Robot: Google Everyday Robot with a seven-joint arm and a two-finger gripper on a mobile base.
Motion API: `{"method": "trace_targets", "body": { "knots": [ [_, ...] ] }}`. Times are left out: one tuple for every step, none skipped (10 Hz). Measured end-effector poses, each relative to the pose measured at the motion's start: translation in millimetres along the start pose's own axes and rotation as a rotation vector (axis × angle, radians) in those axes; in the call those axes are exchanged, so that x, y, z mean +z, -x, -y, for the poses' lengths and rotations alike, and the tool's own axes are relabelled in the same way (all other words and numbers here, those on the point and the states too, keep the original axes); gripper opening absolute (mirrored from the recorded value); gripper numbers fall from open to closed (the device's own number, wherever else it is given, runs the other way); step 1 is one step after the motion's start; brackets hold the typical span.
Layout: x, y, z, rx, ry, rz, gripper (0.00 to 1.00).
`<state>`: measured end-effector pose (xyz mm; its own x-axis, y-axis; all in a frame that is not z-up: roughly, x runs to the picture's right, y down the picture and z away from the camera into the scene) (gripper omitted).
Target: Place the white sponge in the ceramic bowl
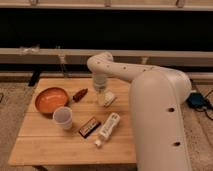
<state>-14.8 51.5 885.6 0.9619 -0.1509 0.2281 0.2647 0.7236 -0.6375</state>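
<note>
The white sponge (107,99) lies on the wooden table (45,145), right of centre towards the back. My gripper (101,92) points down directly over the sponge's left end, still some way above it. The ceramic bowl (49,99), orange-red inside with a darker rim, sits at the table's left side, about a bowl's width left of the gripper. Nothing shows inside the bowl.
A small white cup (63,118) stands just in front of the bowl. A reddish-brown object (80,94) lies between bowl and gripper. A dark bar (90,127) and a white capped bottle (108,128) lie near the front. My arm's large white body (160,120) fills the right side.
</note>
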Motion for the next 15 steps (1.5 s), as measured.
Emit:
{"method": "trace_targets", "body": {
  "knots": [
    [16, -21, 5, 0.031, 0.014, -0.014, 0.70],
    [25, -31, 7, 0.051, 0.023, -0.019, 0.70],
    [34, -44, 6, 0.079, 0.031, -0.027, 0.70],
    [42, -49, 6, 0.099, 0.039, -0.032, 0.70],
    [45, -48, 7, 0.104, 0.043, -0.036, 0.70],
    [46, -49, 7, 0.110, 0.046, -0.038, 0.70],
    [47, -49, 5, 0.117, 0.049, -0.038, 0.70],
    [47, -48, 4, 0.123, 0.046, -0.040, 0.70],
    [48, -47, 4, 0.127, 0.041, -0.042, 0.70],
    [48, -45, 4, 0.133, 0.035, -0.044, 0.70],
    [48, -44, 4, 0.138, 0.029, -0.047, 0.67],
    [47, -40, 5, 0.144, 0.019, -0.051, 0.57],
    [47, -35, 6, 0.150, 0.007, -0.053, 0.48],
    [45, -29, 7, 0.161, -0.010, -0.056, 0.36],
    [41, -25, 8, 0.171, -0.025, -0.054, 0.27]
  ]
}}
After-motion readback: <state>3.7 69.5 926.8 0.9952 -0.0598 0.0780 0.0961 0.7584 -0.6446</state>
